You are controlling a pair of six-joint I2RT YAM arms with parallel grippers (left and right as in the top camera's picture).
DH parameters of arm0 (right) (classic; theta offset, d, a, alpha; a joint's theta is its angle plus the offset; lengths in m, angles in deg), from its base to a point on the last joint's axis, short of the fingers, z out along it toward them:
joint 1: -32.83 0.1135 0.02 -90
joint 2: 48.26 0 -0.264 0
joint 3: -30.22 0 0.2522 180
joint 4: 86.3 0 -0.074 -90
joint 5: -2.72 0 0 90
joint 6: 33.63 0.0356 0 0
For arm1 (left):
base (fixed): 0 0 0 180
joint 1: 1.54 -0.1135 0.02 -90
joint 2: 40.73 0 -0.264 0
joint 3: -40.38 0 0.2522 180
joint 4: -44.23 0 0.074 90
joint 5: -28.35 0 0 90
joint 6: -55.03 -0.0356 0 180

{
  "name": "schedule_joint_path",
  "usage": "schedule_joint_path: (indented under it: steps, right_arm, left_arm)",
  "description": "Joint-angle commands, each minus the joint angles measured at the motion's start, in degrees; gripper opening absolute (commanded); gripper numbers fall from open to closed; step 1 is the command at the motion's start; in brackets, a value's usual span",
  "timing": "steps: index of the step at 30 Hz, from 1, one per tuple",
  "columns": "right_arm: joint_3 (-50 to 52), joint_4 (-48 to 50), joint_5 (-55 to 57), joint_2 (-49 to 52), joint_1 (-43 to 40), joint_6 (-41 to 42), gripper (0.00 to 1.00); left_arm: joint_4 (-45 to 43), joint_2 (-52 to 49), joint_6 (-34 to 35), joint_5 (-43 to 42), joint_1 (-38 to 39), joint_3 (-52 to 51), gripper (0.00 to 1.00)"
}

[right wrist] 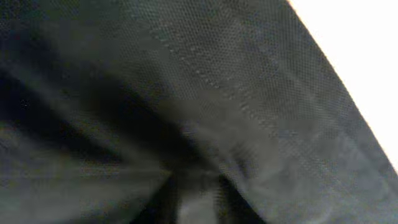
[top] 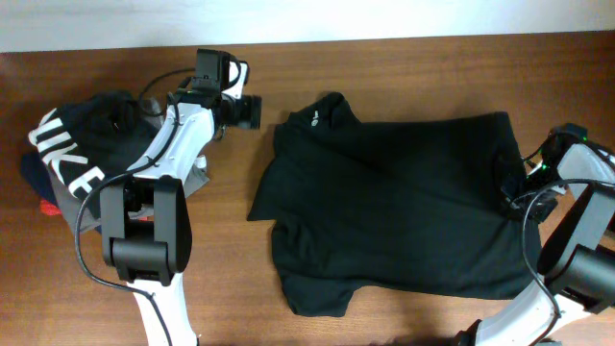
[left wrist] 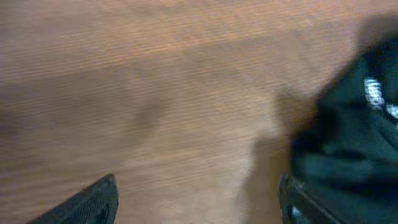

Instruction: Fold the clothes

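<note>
The black T-shirt (top: 394, 211) is lying spread flat on the wooden counter (top: 432, 77), filling the middle of the overhead view and reaching toward 3 o'clock, with its neck end pointing to 9 o'clock and its hem to 3 o'clock. A tiny white mark (top: 312, 113) is showing near the collar at 11 o'clock on the shirt, too small to read. The left gripper (top: 250, 111) is hovering just beside that collar, at its 9 o'clock side, apart from the cloth; in the left wrist view its jaws are standing spread over bare wood with nothing between them, and a white neck label (left wrist: 376, 96) is showing on the black fabric at 3 o'clock, too blurred to read. The right gripper (top: 509, 187) is resting on the hem at 3 o'clock; its wrist view is filling with black weave, so I cannot tell how its jaws are standing. At 9 o'clock a heap of clothes (top: 77, 163) is lying, its top piece bearing big white "NIKE" letters (top: 67, 154).
</note>
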Motion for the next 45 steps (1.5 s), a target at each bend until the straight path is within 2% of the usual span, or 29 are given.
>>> schedule_joint_path:
  steps: [1, 4, 6, 9, 13, 15, 20, 21, 28, 35, 36, 38, 39, 41, 43, 45]
  right_arm:
    - [-3.04, -1.18, -3.34, -7.93, 0.66, -1.84, 0.40]
    - [-3.45, -1.86, -5.90, -12.68, 0.63, -1.86, 0.45]
    - [-3.45, -2.05, -7.26, -15.34, 0.66, -2.25, 0.46]
    - [-3.45, -2.38, -8.46, -16.90, 0.66, -2.36, 0.46]
    - [-3.43, -3.28, -10.34, -16.92, 0.63, -3.78, 0.46]
    - [-3.43, -3.82, -10.32, -16.92, 0.63, -3.82, 0.46]
    - [-3.43, -4.46, -10.34, -16.92, 0.63, -4.02, 0.46]
    - [-3.43, -4.46, -10.34, -16.92, 0.63, -4.02, 0.46]
    - [-3.43, -4.59, -10.36, -16.92, 0.63, -4.02, 0.46]
    - [-3.43, -4.85, -10.36, -16.92, 0.63, -4.02, 0.46]
    - [-3.41, -4.85, -10.34, -16.92, 0.63, -4.02, 0.46]
    - [-3.43, -4.83, -10.36, -16.92, 0.66, -4.02, 0.46]
    - [-3.41, -4.85, -10.36, -16.92, 0.66, -4.02, 0.46]
    - [-3.43, -4.83, -10.38, -16.92, 0.66, -4.33, 0.46]
    - [-3.41, -4.85, -10.73, -16.92, 0.66, -5.14, 0.46]
    - [-3.43, -4.87, -10.75, -16.92, 0.66, -5.11, 0.46]
  left_arm:
    - [5.60, 0.35, 0.07, -7.34, -0.35, 0.87, 0.80]
    - [13.53, -0.17, 0.02, -10.43, -0.35, 0.87, 0.72]
    - [18.95, -1.11, -0.04, -12.57, -0.28, 0.85, 0.57]
    - [22.71, -2.75, -0.31, -13.88, 0.07, 0.66, 0.47]
    - [24.87, -5.07, -4.24, -20.59, 1.64, -0.46, 0.41]
    - [24.72, -5.68, -4.63, -21.31, 2.56, -0.96, 0.37]
    - [23.74, -5.77, -6.36, -23.87, 3.52, -0.42, 0.04]
    - [23.82, -5.77, -6.82, -24.74, 3.37, 0.02, 0.00]
    - [29.29, -3.89, -6.99, -25.53, -0.42, 7.19, 0.01]
    - [39.91, -1.46, -7.32, -23.61, -3.41, 9.88, 0.01]
    - [41.48, -1.49, -7.43, -23.63, -3.45, 9.81, 0.06]
    - [43.87, -1.60, -7.50, -23.89, -3.26, 8.87, 0.36]
    - [44.48, -1.62, -7.96, -24.46, -3.04, 8.24, 0.48]
    - [44.41, -1.62, -9.42, -26.99, -2.49, 6.16, 0.64]
    - [43.25, -1.64, -9.77, -28.09, -1.90, 3.98, 0.71]
    - [41.09, -1.64, -9.75, -27.67, -1.57, 1.70, 0.72]
